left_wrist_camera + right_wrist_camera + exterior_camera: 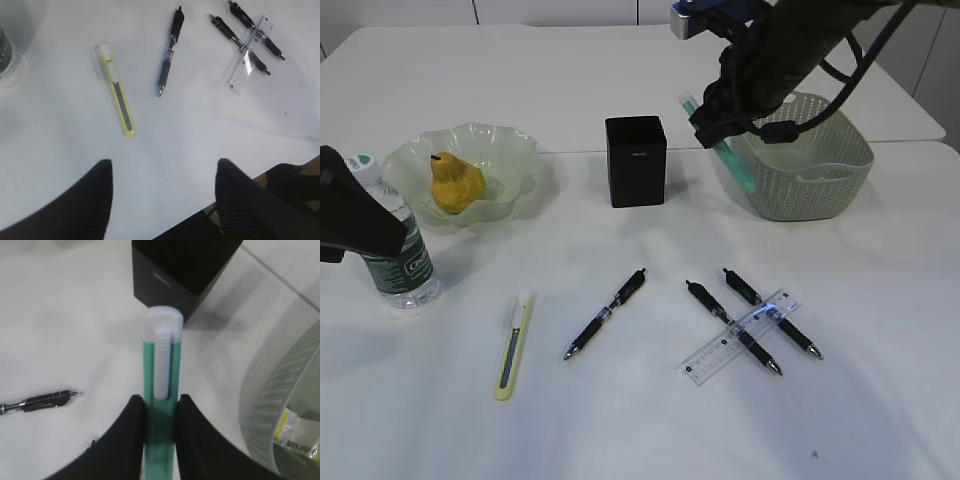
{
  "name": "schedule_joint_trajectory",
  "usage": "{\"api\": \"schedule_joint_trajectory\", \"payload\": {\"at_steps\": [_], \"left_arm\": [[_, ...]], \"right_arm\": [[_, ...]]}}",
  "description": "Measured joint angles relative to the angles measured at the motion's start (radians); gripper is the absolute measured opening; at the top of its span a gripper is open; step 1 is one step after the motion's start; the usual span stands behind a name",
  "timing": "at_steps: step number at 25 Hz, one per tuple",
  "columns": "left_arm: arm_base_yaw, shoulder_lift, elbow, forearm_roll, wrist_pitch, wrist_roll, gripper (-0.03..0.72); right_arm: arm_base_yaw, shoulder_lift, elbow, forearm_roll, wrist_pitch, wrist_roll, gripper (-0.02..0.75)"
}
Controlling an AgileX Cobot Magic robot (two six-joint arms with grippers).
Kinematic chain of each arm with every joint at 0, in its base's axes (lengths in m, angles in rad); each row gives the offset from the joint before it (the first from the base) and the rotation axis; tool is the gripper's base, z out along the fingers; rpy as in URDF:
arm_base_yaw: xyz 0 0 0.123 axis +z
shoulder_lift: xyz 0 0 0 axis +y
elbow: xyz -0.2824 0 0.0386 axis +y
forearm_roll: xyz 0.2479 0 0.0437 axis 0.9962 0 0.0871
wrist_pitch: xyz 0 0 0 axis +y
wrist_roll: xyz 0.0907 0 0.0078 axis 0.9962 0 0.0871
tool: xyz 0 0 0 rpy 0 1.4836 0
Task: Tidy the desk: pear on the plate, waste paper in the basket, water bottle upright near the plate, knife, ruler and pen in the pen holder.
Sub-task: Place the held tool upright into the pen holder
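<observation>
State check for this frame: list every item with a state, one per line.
pear: on the plate
water bottle: upright, beside the plate
pen holder: upright
green knife: gripped by the right end effector, in the air
yellow knife: flat on the table
ruler: lying across two pens
third pen: flat, alone
left end effector: open, empty

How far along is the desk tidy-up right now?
Done: yellow pear on the pale green glass plate, clear water bottle upright beside it, paper in the green mesh basket. In hand: right pincer grips a teal utility knife. Left: yellow knife, clear ruler, three black pens.
</observation>
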Motion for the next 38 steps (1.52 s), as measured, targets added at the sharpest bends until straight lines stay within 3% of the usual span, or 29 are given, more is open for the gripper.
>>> {"api": "schedule_joint_trajectory", "payload": {"at_steps": [12,19,28,38], "left_arm": [[0.0,0.0,0.0,0.0,0.0,0.0,0.456],[0.0,0.0,0.0,0.0,0.002,0.0,0.456],[0.0,0.0,0.0,0.002,0.002,0.0,0.455],[0.0,0.0,0.0,0.007,0.002,0.0,0.455]], "right_arm": [[0.0,0.049,0.0,0.033,-0.178,0.001,0.172],[0.016,0.084,0.0,0.094,-0.376,0.001,0.172],[0.029,0.086,0.0,0.281,-0.654,0.0,0.172],[0.029,0.133,0.0,0.317,-0.751,0.0,0.172]]}}
